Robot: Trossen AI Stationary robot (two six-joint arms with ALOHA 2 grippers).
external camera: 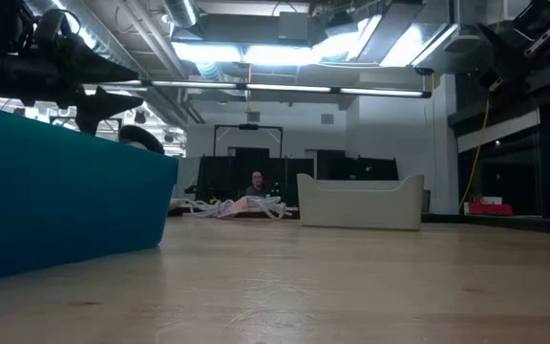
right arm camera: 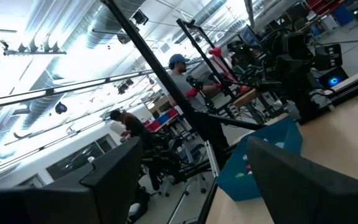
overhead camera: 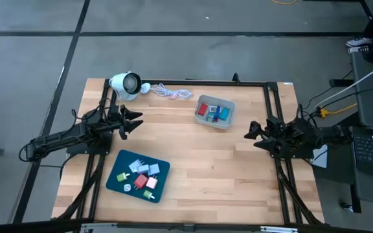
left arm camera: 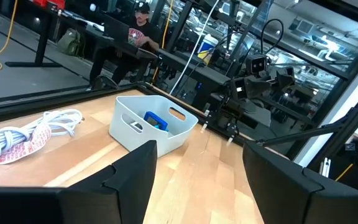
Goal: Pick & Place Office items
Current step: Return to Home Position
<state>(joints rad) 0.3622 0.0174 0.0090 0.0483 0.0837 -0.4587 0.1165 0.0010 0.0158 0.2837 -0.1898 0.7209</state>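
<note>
one wooden table [overhead camera: 225, 162] under bright ceiling lights [external camera: 256, 48]

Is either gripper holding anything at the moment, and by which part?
Nothing is held. The left gripper and the right gripper are both open and empty, each at its own side of the table.

Grey concrete floor [overhead camera: 173, 16]; bright ceiling lights [external camera: 237, 50] overhead

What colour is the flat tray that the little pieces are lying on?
The tray is dark teal, clearest in the high view.
</note>
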